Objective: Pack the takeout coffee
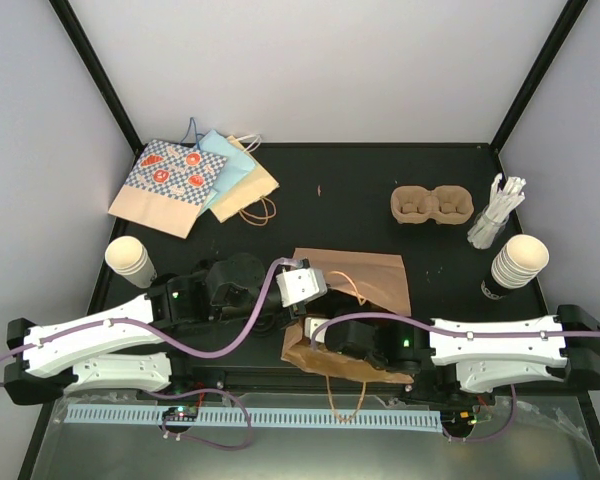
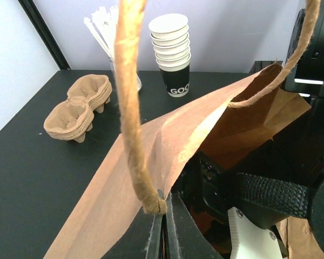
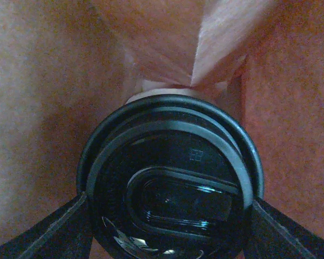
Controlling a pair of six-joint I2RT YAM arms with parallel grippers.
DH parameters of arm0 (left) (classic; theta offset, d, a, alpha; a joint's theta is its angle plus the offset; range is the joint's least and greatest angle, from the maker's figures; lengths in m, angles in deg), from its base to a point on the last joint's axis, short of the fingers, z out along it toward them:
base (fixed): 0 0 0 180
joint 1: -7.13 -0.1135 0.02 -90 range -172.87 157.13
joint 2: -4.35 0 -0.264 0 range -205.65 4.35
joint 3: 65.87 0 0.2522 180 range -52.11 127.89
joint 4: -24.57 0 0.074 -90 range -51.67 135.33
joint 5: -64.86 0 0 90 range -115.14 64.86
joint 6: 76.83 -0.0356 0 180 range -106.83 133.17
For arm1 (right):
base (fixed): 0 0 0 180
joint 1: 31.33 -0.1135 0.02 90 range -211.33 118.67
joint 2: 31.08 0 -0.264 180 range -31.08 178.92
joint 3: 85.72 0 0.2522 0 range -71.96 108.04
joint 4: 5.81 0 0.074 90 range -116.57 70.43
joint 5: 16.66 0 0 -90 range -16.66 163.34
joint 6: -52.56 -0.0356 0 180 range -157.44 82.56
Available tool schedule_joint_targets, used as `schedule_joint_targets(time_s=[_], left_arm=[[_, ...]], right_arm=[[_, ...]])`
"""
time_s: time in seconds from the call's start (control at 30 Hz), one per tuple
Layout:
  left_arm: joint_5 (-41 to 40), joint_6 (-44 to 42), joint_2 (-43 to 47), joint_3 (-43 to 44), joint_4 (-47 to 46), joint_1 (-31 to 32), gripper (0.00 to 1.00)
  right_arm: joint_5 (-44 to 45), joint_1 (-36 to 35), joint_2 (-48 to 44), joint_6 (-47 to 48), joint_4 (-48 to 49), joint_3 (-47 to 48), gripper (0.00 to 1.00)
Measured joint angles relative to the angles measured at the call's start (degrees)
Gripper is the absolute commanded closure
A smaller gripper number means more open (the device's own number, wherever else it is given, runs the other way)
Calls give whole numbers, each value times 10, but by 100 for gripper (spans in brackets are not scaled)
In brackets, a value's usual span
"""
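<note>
**Top view:** The brown paper bag (image 1: 375,275) stands on the bench (image 1: 340,205) between the two arms. The left end effector (image 1: 305,290) is at its mouth. The right arm (image 1: 480,340) reaches down into the bag, its tip hidden. The cup carrier (image 1: 433,205) sits well apart at the back right, and we see no cup in it.

**Left wrist view:** We see the left end effector's jaws shut flat on the bag's rim, just below the foot of the twine handle (image 2: 129,108). They hold one wall so that the mouth gapes. Beyond it stand the carrier and a stack of spare cups (image 2: 170,48).

**Right wrist view:** Inside the bag, the right end effector (image 3: 170,221) has its jaws spread wide around a lidded cup (image 3: 167,162). One of its fingers (image 3: 48,232) presses each flank, and brown paper closes in all round. We cannot tell whether the cup stands upright.

We judge the step in hand to be bagging this coffee. The next move calls for seating the cup squarely on the bag's floor. Then the right jaws should ease apart and back out without snagging the paper, while the left grip holds the mouth wide.
</note>
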State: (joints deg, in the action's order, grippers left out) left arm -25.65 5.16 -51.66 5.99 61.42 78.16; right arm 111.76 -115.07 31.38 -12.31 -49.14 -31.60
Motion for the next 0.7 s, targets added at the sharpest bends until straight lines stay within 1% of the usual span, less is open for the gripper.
schedule_joint_targets(time_s=[0.23,0.7], left_arm=[[-6,0,2,-2,-1,3,98],[-4,4,3,-2,0,7,99]], right_arm=[[-7,2,2,-12,-20,0,56],[-45,37,16,-10,-35,14,56]])
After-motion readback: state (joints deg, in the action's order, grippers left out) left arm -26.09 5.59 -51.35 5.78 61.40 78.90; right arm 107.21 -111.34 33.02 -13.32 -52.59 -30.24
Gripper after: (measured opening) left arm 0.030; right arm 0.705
